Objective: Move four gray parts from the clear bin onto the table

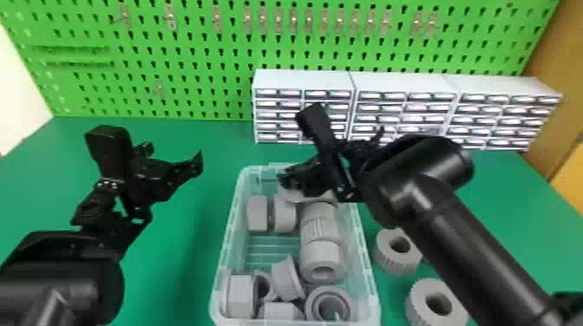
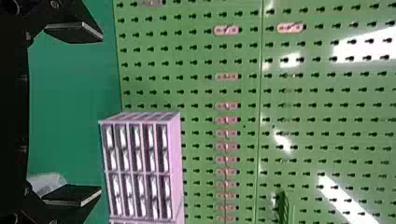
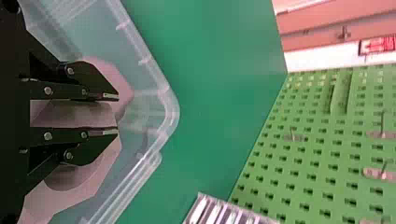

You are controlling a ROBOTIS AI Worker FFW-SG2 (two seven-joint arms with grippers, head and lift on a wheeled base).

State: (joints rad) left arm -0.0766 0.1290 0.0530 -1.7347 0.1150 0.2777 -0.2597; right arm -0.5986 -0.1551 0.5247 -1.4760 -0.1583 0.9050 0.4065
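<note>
Above the clear bin [image 1: 368, 277], a gray part [image 3: 70, 115] is clasped by the right gripper [image 3: 112, 115]; the left gripper [image 2: 102, 114] is spread wide. Two ribbed parts [image 1: 399, 263] are already on the table [image 1: 173, 247] — seemingly two to go, unless others are hidden.

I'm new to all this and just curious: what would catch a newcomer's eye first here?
Probably the two black arms, one at the left and one at the right, the right arm's gripper at the clear bin's far end. Then the chunky gray parts piled in that bin, with others on the table to its right. Behind them stands a bright green pegboard.
</note>
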